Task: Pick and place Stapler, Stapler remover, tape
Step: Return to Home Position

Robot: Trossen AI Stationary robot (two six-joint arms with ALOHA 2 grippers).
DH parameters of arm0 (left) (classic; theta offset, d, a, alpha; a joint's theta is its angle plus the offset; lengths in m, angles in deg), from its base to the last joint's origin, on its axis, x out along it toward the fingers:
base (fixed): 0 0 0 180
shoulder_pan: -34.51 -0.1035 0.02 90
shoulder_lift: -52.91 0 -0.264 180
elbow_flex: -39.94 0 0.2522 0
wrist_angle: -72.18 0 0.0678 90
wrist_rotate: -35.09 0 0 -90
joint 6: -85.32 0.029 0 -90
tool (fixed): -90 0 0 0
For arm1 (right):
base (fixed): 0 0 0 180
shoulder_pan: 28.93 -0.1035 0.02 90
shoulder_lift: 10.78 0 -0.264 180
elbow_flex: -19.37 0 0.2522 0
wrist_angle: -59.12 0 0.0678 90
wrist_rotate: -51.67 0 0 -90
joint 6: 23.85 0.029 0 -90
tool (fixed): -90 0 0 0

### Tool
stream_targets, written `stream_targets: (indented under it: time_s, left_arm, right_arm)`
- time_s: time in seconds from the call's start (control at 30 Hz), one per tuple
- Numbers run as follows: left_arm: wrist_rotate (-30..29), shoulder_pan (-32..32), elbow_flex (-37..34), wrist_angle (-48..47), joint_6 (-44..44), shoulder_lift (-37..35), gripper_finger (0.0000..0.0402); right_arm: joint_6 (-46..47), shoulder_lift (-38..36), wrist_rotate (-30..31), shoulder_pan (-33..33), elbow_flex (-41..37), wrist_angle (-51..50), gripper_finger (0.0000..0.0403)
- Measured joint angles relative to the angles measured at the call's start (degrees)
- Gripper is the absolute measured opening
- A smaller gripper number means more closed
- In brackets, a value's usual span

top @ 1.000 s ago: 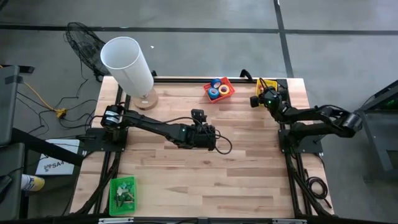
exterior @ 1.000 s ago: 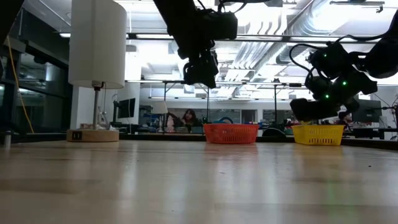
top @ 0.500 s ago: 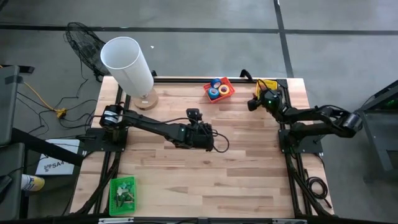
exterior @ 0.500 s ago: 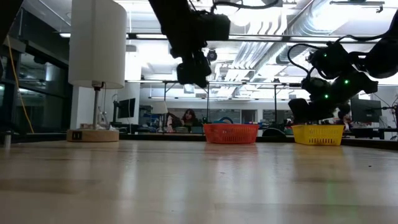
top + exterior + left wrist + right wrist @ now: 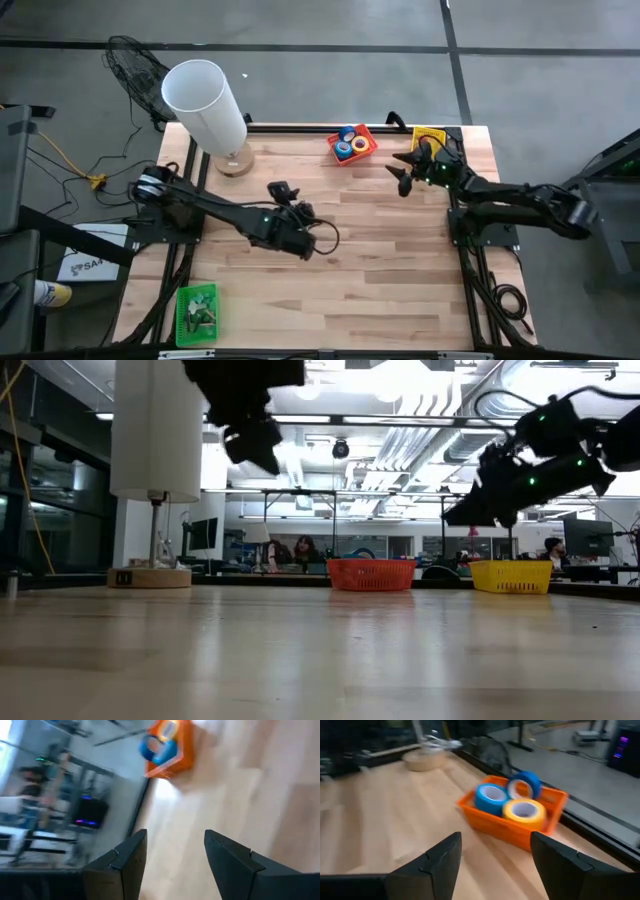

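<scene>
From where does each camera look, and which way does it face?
High view: above the table, looking straight down on the left arm, right arm and orange bin of tape.
Low view: at tabletop height, looking level into the room; both arms hang in from above.
Left wrist view: on the left arm, looking past the open left gripper toward the orange bin.
Right wrist view: on the right arm, past the open right gripper, at the same bin.
Shared: all four show the orange bin.

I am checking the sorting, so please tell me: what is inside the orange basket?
Inside the orange basket, three tape rolls show: a yellow tape roll and two blue tape rolls. Whatever lies beneath them is covered, so more items cannot be ruled out.
</scene>
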Motion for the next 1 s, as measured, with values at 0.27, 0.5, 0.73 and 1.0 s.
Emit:
stream_targets:
  time_s: [0.27,0.5,0.73,1.0]
  left_arm:
    - [30.02,-4.36,-17.31,51.31,35.89,-3.84,0.0193]
    - [42.27,-12.85,-32.83,70.76,42.83,-10.93,0.0193]
    - [48.84,-18.38,-55.19,94.63,44.34,-22.36,0.0193]
    - [56.24,-22.58,-76.57,118.74,45.75,-35.81,0.0193]
  right_arm:
    - [-0.09,-7.98,-4.19,-4.21,0.06,-2.45,0.0226]
    - [-1.54,-14.09,-9.19,-6.88,0.09,-14.17,0.0228]
    - [-3.34,-22.67,-10.89,-8.76,0.07,-20.90,0.0227]
    - [-6.01,-33.03,-15.41,-9.64,-0.04,-26.74,0.0224]
